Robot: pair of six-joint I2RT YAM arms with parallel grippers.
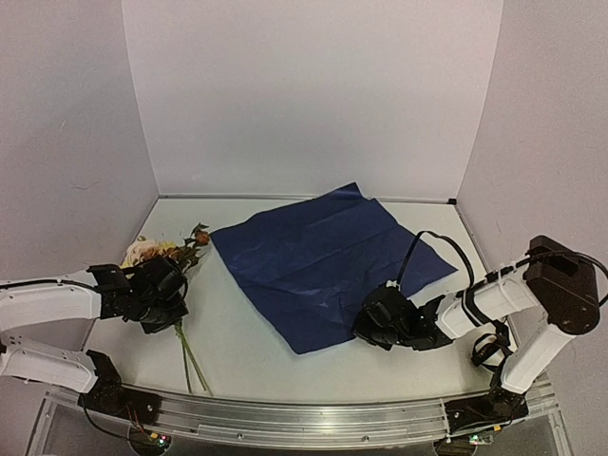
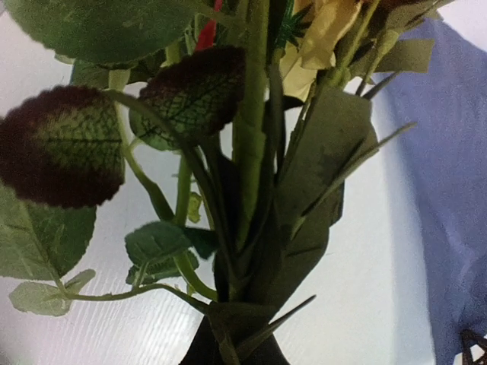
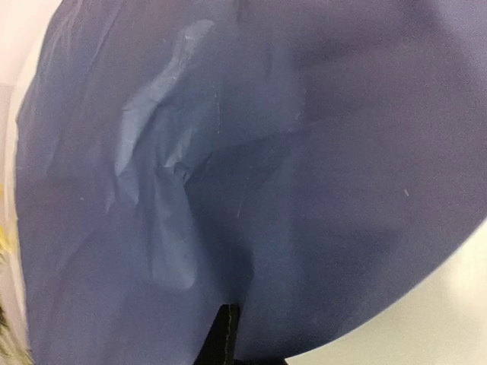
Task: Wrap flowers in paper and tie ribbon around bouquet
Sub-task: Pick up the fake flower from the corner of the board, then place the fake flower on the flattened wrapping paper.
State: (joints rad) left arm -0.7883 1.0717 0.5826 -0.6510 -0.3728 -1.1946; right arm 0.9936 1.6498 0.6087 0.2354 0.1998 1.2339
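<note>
The flowers point(image 1: 160, 253) lie at the table's left, blooms toward the back wall and thin stems running to the near edge. My left gripper point(image 1: 171, 306) is shut on the flowers at mid-stem. In the left wrist view stems and leaves point(image 2: 251, 190) rise out of the closed fingertips point(image 2: 228, 346). The paper point(image 1: 323, 258) lies spread at the centre, dark blue side up. My right gripper point(image 1: 367, 328) is shut on the paper at its near right edge; the wrist view shows the sheet point(image 3: 304, 152) puckered at the pinched fingertips point(image 3: 227, 328). The ribbon is out of view.
White walls close the table point(image 1: 247, 351) on three sides. A metal rail point(image 1: 313, 418) runs along the near edge by the arm bases. The right arm's black cable point(image 1: 439, 239) loops above the paper's right corner.
</note>
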